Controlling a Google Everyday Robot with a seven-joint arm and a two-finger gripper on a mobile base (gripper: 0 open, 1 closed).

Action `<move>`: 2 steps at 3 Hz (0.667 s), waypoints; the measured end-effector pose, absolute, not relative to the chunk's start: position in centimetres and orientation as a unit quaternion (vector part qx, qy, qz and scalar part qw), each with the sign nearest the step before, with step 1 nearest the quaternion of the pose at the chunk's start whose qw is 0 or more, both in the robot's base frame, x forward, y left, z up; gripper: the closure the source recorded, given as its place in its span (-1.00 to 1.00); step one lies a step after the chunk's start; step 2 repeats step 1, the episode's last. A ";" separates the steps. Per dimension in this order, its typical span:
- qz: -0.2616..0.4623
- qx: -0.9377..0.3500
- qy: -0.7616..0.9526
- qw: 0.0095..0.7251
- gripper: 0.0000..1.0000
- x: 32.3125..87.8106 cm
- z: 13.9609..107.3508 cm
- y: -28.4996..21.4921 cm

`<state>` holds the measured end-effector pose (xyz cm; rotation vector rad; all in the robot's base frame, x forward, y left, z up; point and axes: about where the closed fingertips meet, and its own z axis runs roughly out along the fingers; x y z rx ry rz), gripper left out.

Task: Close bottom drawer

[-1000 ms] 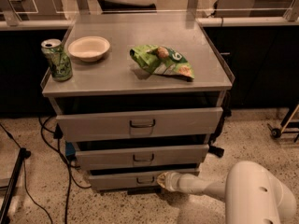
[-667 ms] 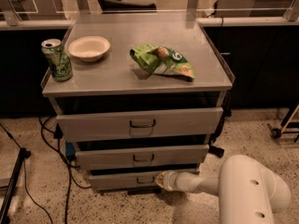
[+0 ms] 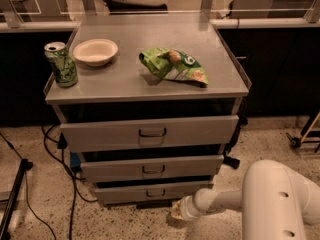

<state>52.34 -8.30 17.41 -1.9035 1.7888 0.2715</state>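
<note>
The bottom drawer (image 3: 125,193) is the lowest and narrowest of three grey metal fronts stacked under the front edge of the counter (image 3: 125,86), close to the floor. A small dark wire loop handle (image 3: 155,193) sits at its centre. A dark gap shows above the front, so it looks partly pulled out.

It is probably rigid sheet metal on runners: stiff, not fragile, and likely to slide straight back under a steady push. No grip is needed. Pressing flat on the panel near the handle should keep it from twisting on its runners, while a push far to one side may make it bind.

The tool (image 3: 178,210) is low, just in front of the right half of that panel, on a white arm (image 3: 220,201) reaching in from the right. It is pressed together, but I cannot tell whether it touches the panel.

Above are the middle drawer (image 3: 115,170) and the top drawer (image 3: 100,134). On the counter, a green can (image 3: 61,64) stands at the left edge, with a pale bowl (image 3: 95,51) beside it and a green snack bag (image 3: 172,65) toward the right.
</note>
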 end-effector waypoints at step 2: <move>0.162 -0.697 0.667 0.206 1.00 46.1 17.1 -10.5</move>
